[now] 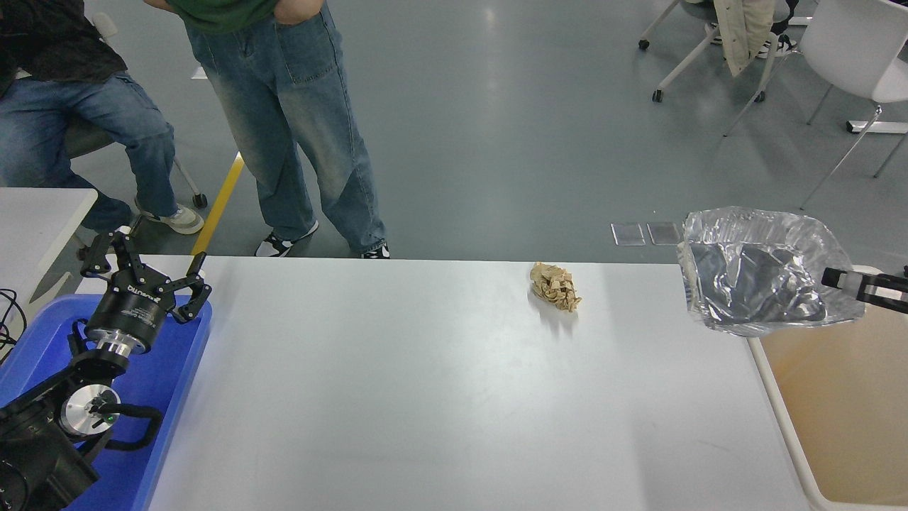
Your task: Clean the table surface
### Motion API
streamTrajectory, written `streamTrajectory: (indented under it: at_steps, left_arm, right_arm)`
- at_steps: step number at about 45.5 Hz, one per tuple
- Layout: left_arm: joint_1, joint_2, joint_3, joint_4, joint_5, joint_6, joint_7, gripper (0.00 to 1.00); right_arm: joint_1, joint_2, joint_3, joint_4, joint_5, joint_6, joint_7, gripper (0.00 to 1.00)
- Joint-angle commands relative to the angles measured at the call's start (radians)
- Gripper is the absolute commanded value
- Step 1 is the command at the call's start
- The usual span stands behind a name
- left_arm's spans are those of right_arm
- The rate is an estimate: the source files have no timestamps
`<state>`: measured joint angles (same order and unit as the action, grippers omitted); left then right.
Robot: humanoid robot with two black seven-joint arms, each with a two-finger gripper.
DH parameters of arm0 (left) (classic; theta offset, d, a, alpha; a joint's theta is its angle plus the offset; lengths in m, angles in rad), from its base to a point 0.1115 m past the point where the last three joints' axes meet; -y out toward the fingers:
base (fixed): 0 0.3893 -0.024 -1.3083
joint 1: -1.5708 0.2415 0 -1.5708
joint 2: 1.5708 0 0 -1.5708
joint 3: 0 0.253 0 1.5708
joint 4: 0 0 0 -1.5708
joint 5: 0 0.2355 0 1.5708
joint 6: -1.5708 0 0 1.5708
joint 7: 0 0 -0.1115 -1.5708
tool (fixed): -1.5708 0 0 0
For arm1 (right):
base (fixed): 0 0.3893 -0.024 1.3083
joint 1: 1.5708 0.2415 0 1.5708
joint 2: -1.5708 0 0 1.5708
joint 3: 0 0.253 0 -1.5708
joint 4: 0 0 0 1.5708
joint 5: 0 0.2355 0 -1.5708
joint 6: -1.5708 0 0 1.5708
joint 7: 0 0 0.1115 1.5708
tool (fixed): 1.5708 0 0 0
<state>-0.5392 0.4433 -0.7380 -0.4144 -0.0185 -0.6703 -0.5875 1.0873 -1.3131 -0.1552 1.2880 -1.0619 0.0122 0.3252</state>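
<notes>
The table surface (425, 397) is a wide matte white tabletop filling the middle of the view. A crumpled brown paper wad (555, 286) lies on it near the far edge, right of centre. My right gripper (837, 278) comes in from the right edge and is shut on a crumpled clear plastic bag (759, 273), holding it in the air over the table's far right corner, beside the beige bin (844, 404). My left gripper (145, 273) is parked open at the lower left above a blue tray (177, 376).
The beige plastic bin stands against the table's right edge, below the held bag. A smaller white table (35, 220) is at the left edge. Two people in jeans (298, 142) are at the far side. Chairs (851, 64) stand at the back right.
</notes>
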Motion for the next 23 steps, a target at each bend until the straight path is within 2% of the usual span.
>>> streamTrajectory:
  at_steps: [1, 16, 23]
  left_arm:
    - [0.001, 0.000, 0.000, 0.000, 0.000, 0.000, 0.000, 1.00]
    - [0.001, 0.000, 0.000, 0.000, 0.000, 0.000, 0.000, 1.00]
    - [0.001, 0.000, 0.000, 0.000, 0.000, 0.000, 0.000, 1.00]
  right_arm:
    - [-0.128, 0.083, 0.011, -0.205, 0.181, 0.000, 0.003, 0.00]
    - [-0.320, 0.348, 0.014, -0.599, 0.421, -0.008, 0.011, 0.00]
    - [-0.392, 0.495, 0.014, -0.811, 0.461, -0.005, 0.015, 0.00]
